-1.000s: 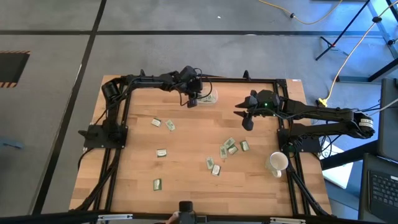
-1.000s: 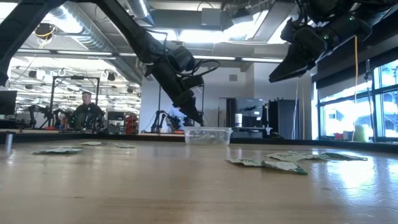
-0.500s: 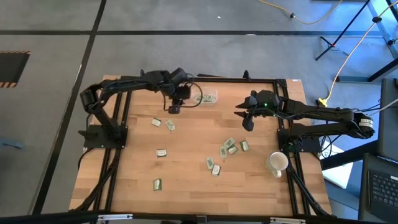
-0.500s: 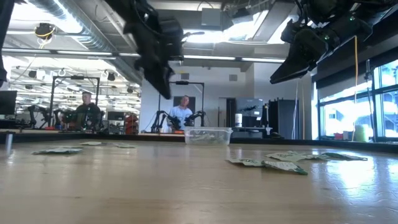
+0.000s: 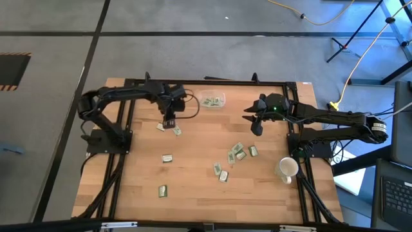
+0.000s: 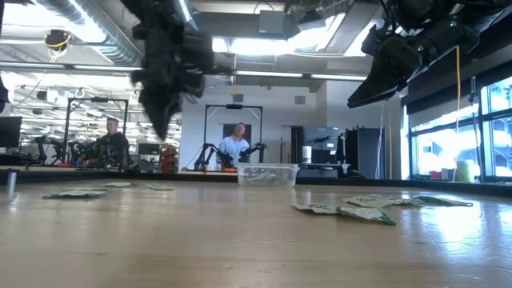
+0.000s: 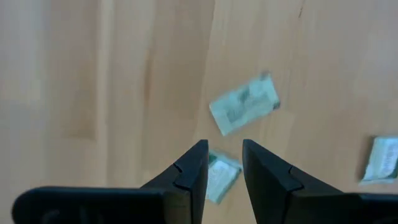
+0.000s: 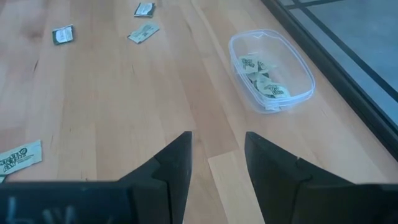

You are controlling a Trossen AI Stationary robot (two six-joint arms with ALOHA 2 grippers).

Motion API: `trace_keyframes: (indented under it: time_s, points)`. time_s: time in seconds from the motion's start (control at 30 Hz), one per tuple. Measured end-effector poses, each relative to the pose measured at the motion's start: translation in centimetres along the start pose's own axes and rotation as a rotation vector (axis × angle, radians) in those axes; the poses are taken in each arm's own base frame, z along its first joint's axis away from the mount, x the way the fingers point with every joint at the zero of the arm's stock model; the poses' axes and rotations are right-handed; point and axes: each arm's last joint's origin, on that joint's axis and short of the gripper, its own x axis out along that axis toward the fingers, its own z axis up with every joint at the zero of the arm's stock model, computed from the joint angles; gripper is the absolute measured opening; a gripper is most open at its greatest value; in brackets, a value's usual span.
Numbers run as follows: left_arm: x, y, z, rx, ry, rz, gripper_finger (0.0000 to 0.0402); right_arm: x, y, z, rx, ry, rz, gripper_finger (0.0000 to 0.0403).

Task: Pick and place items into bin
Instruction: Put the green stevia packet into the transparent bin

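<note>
From above, the left end effector [image 5: 170,122] hangs over two packets [image 5: 176,131] on the worktop [image 5: 193,187], its arm bent in from the left edge. The right end effector [image 5: 256,126] reaches inward, level with the bin [image 5: 212,100] at the far edge. Other packets lie scattered mid-table, near a white cup [image 5: 287,168].

At table height, both arms hang raised above the wood; the bin [image 6: 267,174] sits far back.

The left wrist shows its fingers [image 7: 193,171] slightly parted, empty, above a packet [image 7: 244,111].

The right wrist shows empty, parted fingers [image 8: 168,165] facing the bin [image 8: 271,70], which holds several packets.
</note>
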Motion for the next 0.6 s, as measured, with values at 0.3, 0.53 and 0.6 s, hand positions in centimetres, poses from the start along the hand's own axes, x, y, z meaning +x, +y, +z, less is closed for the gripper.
trace_keyframes:
  time_s: [0.3, 0.53, 0.6]
  points:
    - [3.6, -0.9, -5.3, -0.15, 0.003, 0.102, 0.0093, 0.0, 0.0, 0.0, -0.002, -0.003, 0.0, 0.0152]
    - [6.1, -1.1, -7.1, -0.165, 0.016, 0.116, 0.0093, 0.0, 0.0, 0.2, 0.0, -0.016, -0.001, 0.0152]
    - [6.4, -1.1, -7.3, -0.164, 0.005, 0.118, 0.0093, 0.0, 0.0, 0.2, 0.001, -0.017, -0.001, 0.0152]
